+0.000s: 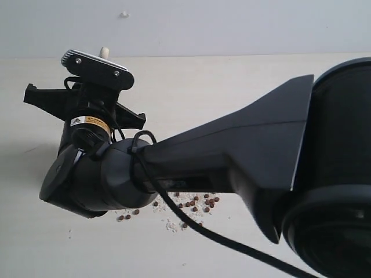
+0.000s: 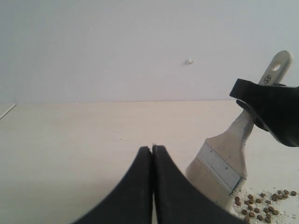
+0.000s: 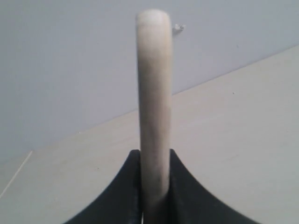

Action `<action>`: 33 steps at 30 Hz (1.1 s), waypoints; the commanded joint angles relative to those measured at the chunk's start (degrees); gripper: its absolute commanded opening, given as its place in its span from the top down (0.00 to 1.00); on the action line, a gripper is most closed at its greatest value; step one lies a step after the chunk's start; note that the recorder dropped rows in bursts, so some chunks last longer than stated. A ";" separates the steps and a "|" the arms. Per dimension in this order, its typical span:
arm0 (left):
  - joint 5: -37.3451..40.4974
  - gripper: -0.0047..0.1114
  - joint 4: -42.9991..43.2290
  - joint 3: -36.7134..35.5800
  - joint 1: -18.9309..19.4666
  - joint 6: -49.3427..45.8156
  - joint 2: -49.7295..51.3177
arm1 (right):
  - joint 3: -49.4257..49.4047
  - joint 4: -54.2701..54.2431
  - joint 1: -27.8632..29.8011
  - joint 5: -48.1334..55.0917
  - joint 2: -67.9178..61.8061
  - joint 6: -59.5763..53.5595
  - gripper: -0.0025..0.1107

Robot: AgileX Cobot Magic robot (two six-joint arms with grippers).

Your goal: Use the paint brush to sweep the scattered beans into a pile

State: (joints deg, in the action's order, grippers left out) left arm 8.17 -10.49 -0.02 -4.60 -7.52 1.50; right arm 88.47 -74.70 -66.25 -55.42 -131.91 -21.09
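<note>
Holds left gripper [image 2: 153, 156] with jaws pressed together, nothing between; reaches right gripper [image 3: 154, 161] across to upper left of the exterior frame, jaws clamped on the paint brush [image 2: 223, 164] handle; carries the brush tilted, bristle end down just beside the beans [image 1: 195, 204]; shows beans loosely scattered among white grains on the pale table [image 1: 232, 87], lower centre, partly hidden under the dark arm [image 1: 232, 145].
</note>
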 commanded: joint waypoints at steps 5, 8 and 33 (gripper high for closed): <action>-0.13 0.96 -0.49 0.02 0.03 0.40 -0.29 | 1.11 -2.59 -0.06 -1.25 -1.12 -2.74 0.98; -0.13 0.96 -0.49 0.02 0.03 0.40 -0.29 | 1.11 -5.43 -0.06 -1.97 -1.12 -5.81 0.98; -0.13 0.96 -0.49 0.02 0.03 0.40 -0.29 | 1.11 -21.94 0.25 -14.54 -1.54 -27.53 0.98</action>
State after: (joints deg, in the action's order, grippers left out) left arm 8.17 -10.49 -0.02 -4.60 -7.52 1.50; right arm 89.34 -94.43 -66.28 -69.69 -133.88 -44.75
